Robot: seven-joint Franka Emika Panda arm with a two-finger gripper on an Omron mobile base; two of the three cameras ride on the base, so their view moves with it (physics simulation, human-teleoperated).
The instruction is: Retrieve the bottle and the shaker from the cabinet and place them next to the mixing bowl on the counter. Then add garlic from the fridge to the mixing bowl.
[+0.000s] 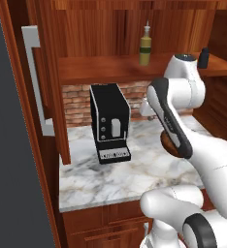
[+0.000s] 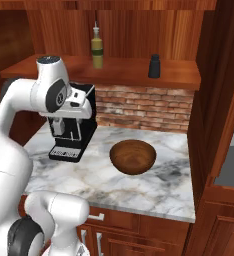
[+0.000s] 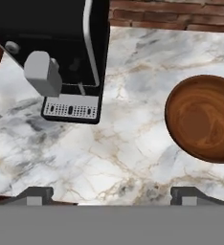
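My gripper (image 3: 111, 194) is wide open and holds nothing, above the counter (image 3: 123, 153). The bottle (image 2: 97, 48) and shaker (image 2: 154, 66) stand on the shelf (image 2: 124, 75), well apart; the bowl (image 2: 133, 156) sits beside the coffee machine (image 2: 74, 131).

bottle (image 2: 97, 48) left of shaker (image 2: 154, 66) — shelf (image 2: 124, 76)

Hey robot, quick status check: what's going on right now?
Gripper open, empty, over counter. Bottle and shaker on cabinet shelf. Mixing bowl waiting. Coffee machine beside arm.

White arm (image 2: 19, 125) folded, elbow raised; gripper (image 3: 112, 194) pointing downward, jaws spread wide, holding nothing.
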